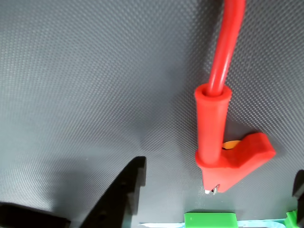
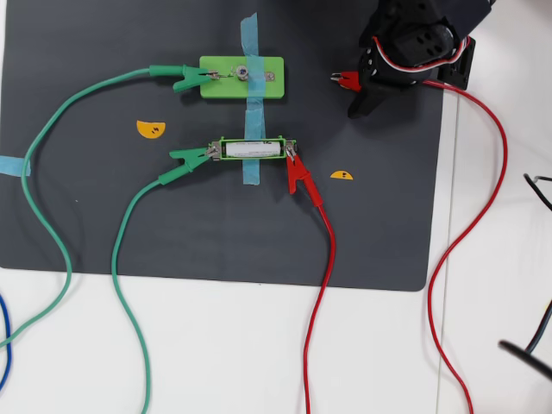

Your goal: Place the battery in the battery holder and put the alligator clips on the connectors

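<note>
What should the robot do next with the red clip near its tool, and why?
Probably carry the loose red clip by the tool leftward in the overhead view to the bare right tab of the light-green block. The battery already sits in its holder, and a green clip grips the block's other end.

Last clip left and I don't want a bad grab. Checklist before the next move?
1. Battery seated in battery holder: ok.
2. Green alligator clips on the holder's left tab and the light-green block's left tab: ok.
3. Red alligator clip on the holder's right tab: ok.
4. Light-green block right connector free: ok.
5. Loose red clip lying between the claw fingers: ok.
6. Claw shut on the loose red clip: not ok, open.
</note>
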Available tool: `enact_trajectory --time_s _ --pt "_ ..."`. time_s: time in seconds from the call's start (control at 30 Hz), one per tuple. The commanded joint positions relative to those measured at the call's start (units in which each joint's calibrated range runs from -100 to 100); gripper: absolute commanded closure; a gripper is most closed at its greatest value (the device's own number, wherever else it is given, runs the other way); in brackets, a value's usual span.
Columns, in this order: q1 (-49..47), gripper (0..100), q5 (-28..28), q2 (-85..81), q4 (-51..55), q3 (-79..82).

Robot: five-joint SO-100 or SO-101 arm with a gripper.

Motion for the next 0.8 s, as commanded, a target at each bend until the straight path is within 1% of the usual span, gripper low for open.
enact_trajectory --time_s 0.0,0.3,0.47,0.77 --pt "-0.4 70 -0.4 -0.7 -0.7 -2.7" --pt "-0.2 69 -2.9 -0.6 -1.9 -4.4" --pt "0.1 69 -3.0 5.6 -2.9 -6.6" --pt "0.2 70 -2.9 7.2 -2.9 -7.7"
